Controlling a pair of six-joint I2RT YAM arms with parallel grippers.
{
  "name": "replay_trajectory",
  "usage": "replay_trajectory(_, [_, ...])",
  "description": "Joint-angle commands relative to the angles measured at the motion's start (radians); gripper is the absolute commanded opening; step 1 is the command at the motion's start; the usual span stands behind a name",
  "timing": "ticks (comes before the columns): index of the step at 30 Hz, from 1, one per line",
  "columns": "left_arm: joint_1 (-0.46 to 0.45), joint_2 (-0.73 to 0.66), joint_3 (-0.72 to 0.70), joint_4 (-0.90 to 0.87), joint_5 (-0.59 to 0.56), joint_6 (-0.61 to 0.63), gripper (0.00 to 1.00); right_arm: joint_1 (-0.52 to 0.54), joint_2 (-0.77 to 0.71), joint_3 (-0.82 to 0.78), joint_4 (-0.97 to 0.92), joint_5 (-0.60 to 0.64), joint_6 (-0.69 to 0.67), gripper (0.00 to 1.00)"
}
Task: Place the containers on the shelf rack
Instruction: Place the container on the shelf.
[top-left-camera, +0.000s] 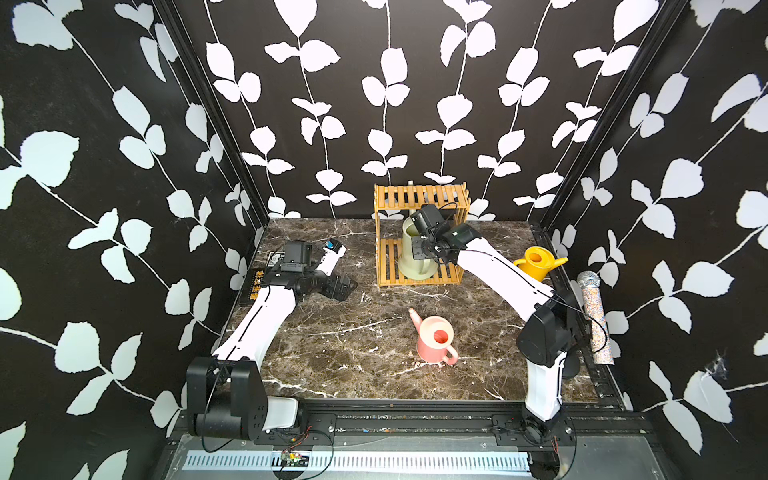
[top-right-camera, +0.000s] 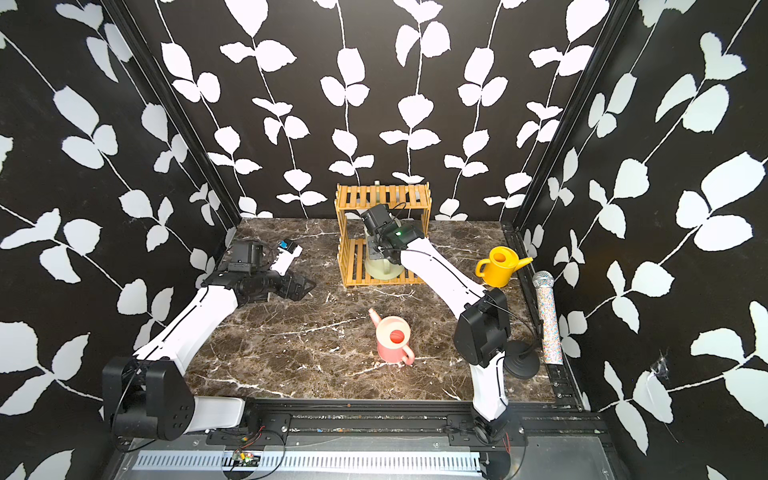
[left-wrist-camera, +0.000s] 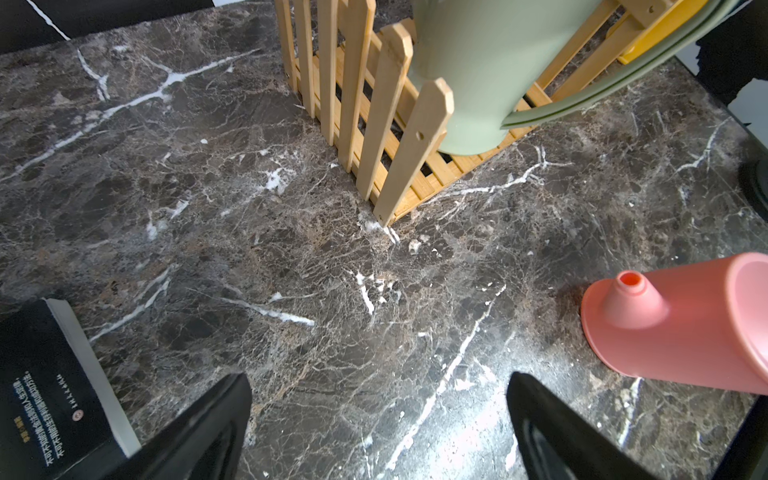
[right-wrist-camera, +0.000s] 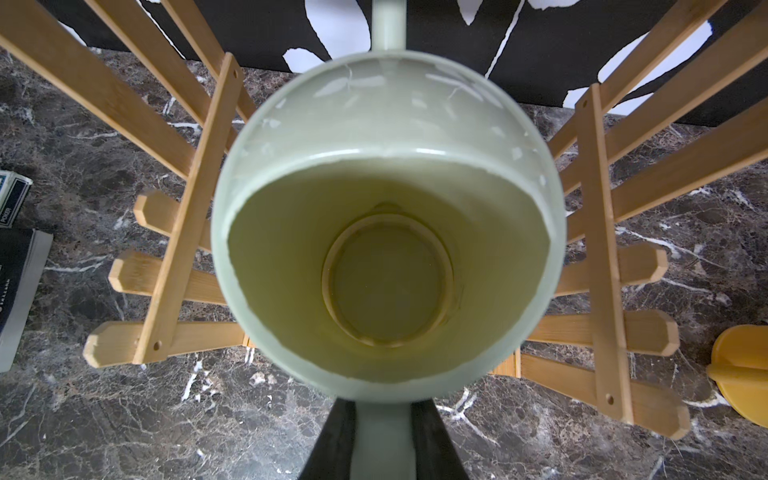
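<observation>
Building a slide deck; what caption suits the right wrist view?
Right end effector holds the green watering can by its handle inside the bamboo rack.

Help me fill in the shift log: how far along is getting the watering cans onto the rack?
Done: nothing fully; no can stands released on the rack. In hand: the green can is in the rack's lower tier, with the right gripper shut on its handle. Left: the pink can and the yellow can stand on the table; the left gripper is open and empty.
</observation>
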Motion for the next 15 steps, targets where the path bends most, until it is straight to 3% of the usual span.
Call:
replay_trajectory(1, [-0.005,-0.006,-0.015,0.005,0.013,0.015,0.98,-0.004,0.022,0.015,0.051,0.034,-0.004,0.0])
replay_trajectory(5, [-0.005,-0.004,-0.016,0.005,0.013,0.015,0.98,-0.006,0.027,0.015,0.048,0.027,-0.002,0.01])
replay_trajectory(15, [-0.004,-0.008,-0.019,0.007,0.014,0.016,0.99,-0.005,0.016,0.02,0.032,0.019,0.004,0.14])
